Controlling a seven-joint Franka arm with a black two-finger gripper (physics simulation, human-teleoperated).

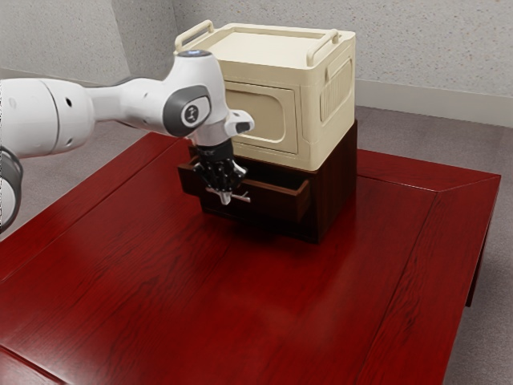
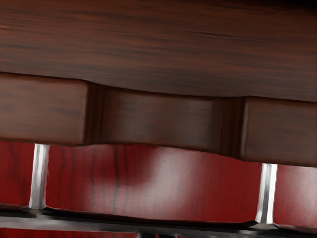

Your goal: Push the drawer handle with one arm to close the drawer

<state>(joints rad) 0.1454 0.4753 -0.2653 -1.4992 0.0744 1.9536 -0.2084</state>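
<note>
The white arm (image 1: 52, 116) enters at the exterior view's left and extends toward the cabinet. Its black gripper (image 1: 226, 199) points down at the near side of the drawer front, at the handle. The fingers are together, their tips converging at the middle of the handle; contact between tips and bar cannot be confirmed.

The drawer handle (image 1: 241, 197) is a thin metallic bar running along the drawer front. In the wrist view, two bright posts (image 2: 39, 176) connect the bar to the front panel (image 2: 158, 119), which has a shallow curved recess in its edge; the red surface (image 1: 240, 305) is visible between panel and bar.

The drawer (image 1: 282, 202) is open, projecting from the dark wood cabinet (image 1: 341, 184) toward the near side. The cabinet stands upright on the far part of the surface. A cream storage box (image 1: 330, 120) rests on top of the cabinet; it has a raised rail at each side of its top and a recessed panel in its front. Farther right, the surface extends past the cabinet. Grey floor (image 1: 481, 146) and a speckled wall (image 1: 433, 52) lie beyond.
</note>
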